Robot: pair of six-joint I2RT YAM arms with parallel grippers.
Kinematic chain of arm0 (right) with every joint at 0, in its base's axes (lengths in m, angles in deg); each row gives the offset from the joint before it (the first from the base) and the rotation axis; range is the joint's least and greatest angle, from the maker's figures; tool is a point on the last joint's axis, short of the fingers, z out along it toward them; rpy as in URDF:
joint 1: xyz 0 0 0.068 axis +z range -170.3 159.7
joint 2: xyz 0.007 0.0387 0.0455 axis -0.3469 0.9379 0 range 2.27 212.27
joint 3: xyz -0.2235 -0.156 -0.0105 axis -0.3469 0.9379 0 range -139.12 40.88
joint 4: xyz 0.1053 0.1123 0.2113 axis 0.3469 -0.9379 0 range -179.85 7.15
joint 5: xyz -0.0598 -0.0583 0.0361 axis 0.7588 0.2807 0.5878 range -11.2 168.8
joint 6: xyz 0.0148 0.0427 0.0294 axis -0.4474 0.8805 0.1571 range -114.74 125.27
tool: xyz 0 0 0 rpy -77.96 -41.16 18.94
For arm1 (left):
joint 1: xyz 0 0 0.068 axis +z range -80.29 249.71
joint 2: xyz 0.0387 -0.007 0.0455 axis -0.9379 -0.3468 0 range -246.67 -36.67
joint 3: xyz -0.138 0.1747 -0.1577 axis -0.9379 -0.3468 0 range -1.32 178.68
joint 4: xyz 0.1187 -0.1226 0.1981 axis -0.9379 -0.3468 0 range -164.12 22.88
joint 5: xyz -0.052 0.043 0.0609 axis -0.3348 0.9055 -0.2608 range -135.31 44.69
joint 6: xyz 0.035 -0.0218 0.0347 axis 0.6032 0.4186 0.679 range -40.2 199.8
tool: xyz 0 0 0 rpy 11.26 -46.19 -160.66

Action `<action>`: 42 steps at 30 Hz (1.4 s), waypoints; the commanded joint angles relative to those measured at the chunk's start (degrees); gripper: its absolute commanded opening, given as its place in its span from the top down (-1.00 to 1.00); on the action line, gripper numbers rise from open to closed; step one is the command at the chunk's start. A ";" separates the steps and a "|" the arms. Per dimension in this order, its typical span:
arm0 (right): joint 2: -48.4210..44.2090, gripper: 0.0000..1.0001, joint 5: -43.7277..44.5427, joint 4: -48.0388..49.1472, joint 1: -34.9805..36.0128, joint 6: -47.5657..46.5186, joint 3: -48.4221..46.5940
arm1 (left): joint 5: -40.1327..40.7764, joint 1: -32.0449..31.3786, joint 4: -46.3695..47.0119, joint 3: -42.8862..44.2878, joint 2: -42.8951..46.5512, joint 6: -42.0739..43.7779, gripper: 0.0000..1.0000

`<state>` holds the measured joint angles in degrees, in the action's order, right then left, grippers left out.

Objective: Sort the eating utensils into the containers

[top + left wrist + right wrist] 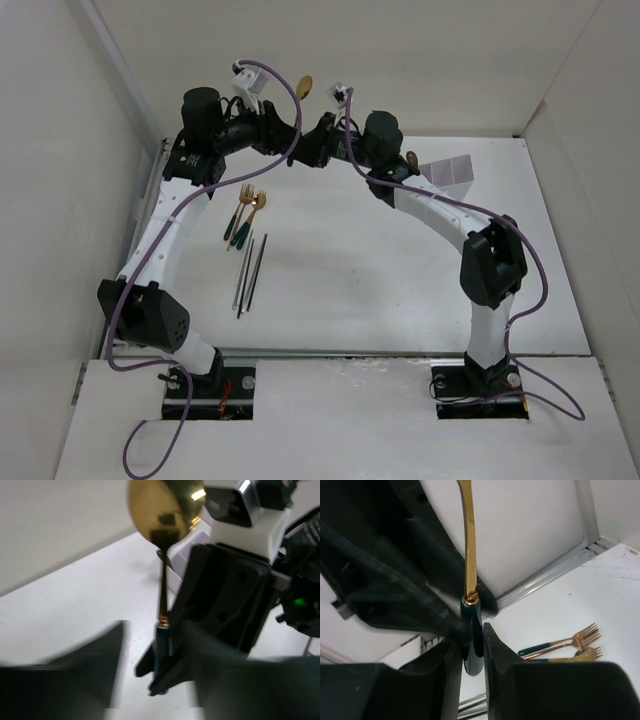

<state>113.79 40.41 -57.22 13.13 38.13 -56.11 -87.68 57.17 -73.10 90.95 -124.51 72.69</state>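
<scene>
A gold spoon (305,85) with a dark green handle (472,647) stands upright between both grippers at the back centre. My right gripper (471,635) is shut on the handle; it also shows in the top view (314,134). My left gripper (156,630) is open, its blurred fingers (75,675) either side of the handle with a gap showing; it also shows in the top view (290,130). The spoon bowl (165,510) points up. The white translucent container (450,172) sits at the back right. Forks, another spoon (254,214) and chopsticks (250,268) lie on the table's left.
The loose forks (560,642) and spoon (580,656) also show in the right wrist view. A small gold-brown tip (411,158) pokes out beside the right arm's wrist. White walls close in the table on three sides; a metal rail (545,575) runs along the left edge.
</scene>
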 commanded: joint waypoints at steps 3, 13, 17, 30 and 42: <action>-4.11 1.00 6.39 4.18 -4.85 -1.21 5.13 | 3.25 -0.47 -3.25 -1.65 2.75 1.92 -1.00; -16.16 1.00 42.77 -20.62 -18.04 -29.69 20.95 | 16.62 4.19 -5.62 -6.92 3.81 6.58 -1.00; -13.54 1.00 43.49 -22.02 -21.65 -33.12 20.18 | 21.79 4.71 -5.10 -10.87 3.81 7.55 -1.00; -2.28 1.00 47.35 -25.36 -23.50 -35.67 14.29 | 27.16 7.00 -5.19 -16.68 5.56 9.75 -1.00; 2.90 0.48 48.50 -33.70 -23.50 -35.67 8.84 | 31.36 7.00 -2.73 -20.80 5.57 11.85 -1.00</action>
<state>115.63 88.08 -87.69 -10.19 3.05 -43.65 -60.09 63.92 -78.68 72.88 -121.23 82.48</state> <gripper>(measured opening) 0.255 0.997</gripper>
